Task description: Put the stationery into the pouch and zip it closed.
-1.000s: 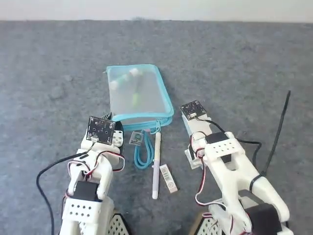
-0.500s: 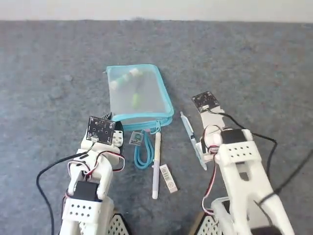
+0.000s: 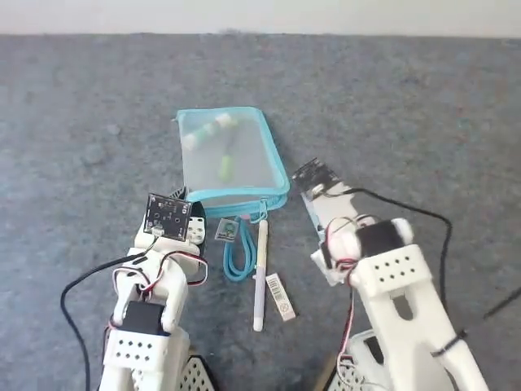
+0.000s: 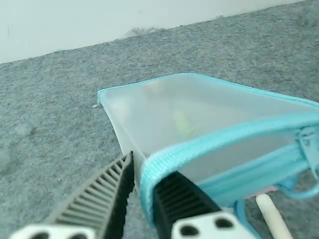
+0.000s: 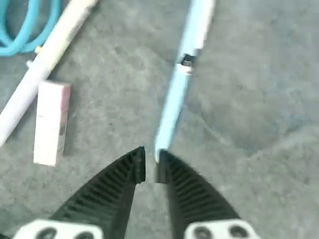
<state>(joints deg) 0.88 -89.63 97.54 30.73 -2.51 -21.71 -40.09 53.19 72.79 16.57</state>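
**Left pincer loaded at the pouch's near edge**

Closest to the arms and farthest out from the pouch [image 3: 232,155], the eraser [image 3: 279,296] lies flat on the grey carpet [image 3: 391,106]. Next comes the white pen [image 3: 260,277]. Its long axis runs straight toward the pouch's near edge, and its far tip is close to the zip pull [image 3: 262,213]. A teal cord loop [image 3: 237,259] trails out from that same edge.

The right gripper [image 5: 152,162] has its jaws almost together, empty, just above the very end of the blue pen [image 5: 182,74]. That pen points away from the fingers. It's lying on the carpet.

The left gripper [image 4: 147,172] pinches the pouch's teal rim at the near corner. The pouch lies lengthwise away from the arms. From above, green and white items [image 3: 221,159] show through its clear side.
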